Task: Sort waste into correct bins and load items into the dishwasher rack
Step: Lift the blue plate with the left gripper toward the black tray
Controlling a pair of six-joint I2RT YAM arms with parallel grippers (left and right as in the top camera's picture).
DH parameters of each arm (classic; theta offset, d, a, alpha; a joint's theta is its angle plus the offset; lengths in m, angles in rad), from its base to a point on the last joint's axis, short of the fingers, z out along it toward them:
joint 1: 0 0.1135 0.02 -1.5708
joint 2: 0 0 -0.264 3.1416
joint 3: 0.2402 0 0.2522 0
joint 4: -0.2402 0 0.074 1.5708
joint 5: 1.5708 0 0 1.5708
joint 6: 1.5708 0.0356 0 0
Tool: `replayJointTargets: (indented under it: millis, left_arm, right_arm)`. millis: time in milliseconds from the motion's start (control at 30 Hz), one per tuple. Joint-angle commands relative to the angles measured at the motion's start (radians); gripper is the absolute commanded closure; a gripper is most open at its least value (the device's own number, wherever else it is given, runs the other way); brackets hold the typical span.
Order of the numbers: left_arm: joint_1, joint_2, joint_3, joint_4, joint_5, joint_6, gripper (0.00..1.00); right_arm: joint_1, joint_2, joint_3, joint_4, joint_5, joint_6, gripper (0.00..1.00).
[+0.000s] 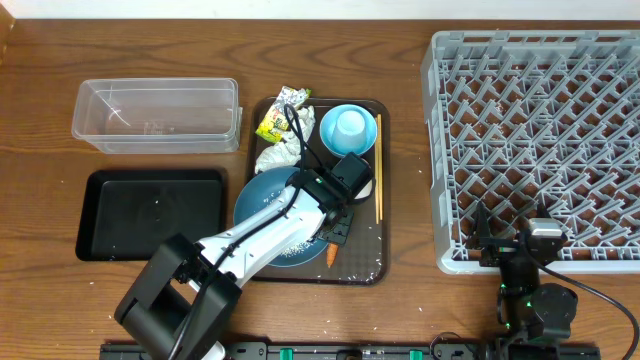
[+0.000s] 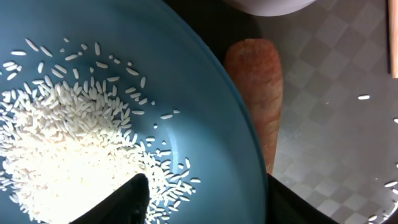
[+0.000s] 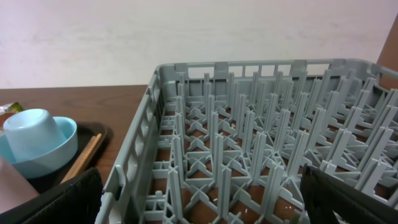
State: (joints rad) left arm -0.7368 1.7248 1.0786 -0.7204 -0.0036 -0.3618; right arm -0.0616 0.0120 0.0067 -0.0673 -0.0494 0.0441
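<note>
The large blue plate [image 1: 262, 200] lies on the brown serving tray [image 1: 381, 262] with a heap of white rice [image 2: 62, 143] on it. My left gripper [image 1: 336, 226] is open astride the plate's right rim [image 2: 208, 205]: one finger over the rice, the other outside the rim. The orange carrot [image 2: 258, 81] lies just beyond that rim [image 1: 331, 255]. A light-blue cup sits upside down in the light-blue bowl [image 1: 348, 128]. Chopsticks [image 1: 378, 165] lie along the tray's right side. My right gripper [image 1: 510, 228] stands open at the grey dishwasher rack's [image 1: 540, 140] near edge [image 3: 202, 199], holding nothing.
A yellow-green snack wrapper [image 1: 276, 120] and crumpled tissue [image 1: 278, 154] lie at the tray's back left. The clear tub [image 1: 155, 115] and the black tray [image 1: 150, 212] stand left of the serving tray. A white cup's edge [image 2: 267, 5] shows behind the carrot.
</note>
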Motion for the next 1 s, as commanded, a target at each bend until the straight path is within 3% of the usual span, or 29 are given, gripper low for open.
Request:
replayJointTargets:
  millis: [0,267,400,833,967]
  left_arm:
    - [-0.005,0.007,-0.003,0.0,-0.015,0.006,0.44]
    - [-0.005,0.007,-0.028,0.012,-0.005,0.005,0.45]
    - [-0.005,0.007,-0.028,0.016,-0.005,0.002,0.5]
    - [-0.016,0.007,-0.007,0.008,0.026,0.003,0.87]
    - [-0.016,0.006,0.041,-0.027,0.026,0.003,0.94]
  right_arm:
    - [-0.003,-0.006,-0.001,-0.004,0.0,0.003,0.01]
    - [-0.003,-0.006,-0.001,-0.004,0.0,0.003,0.01]
    - [-0.003,-0.006,-0.001,-0.004,0.0,0.003,0.01]
    - [-0.003,-0.006,-0.001,-0.004,0.0,0.003,0.01]
    - [-0.003,-0.006,-0.001,-0.004,0.0,0.003,0.01]
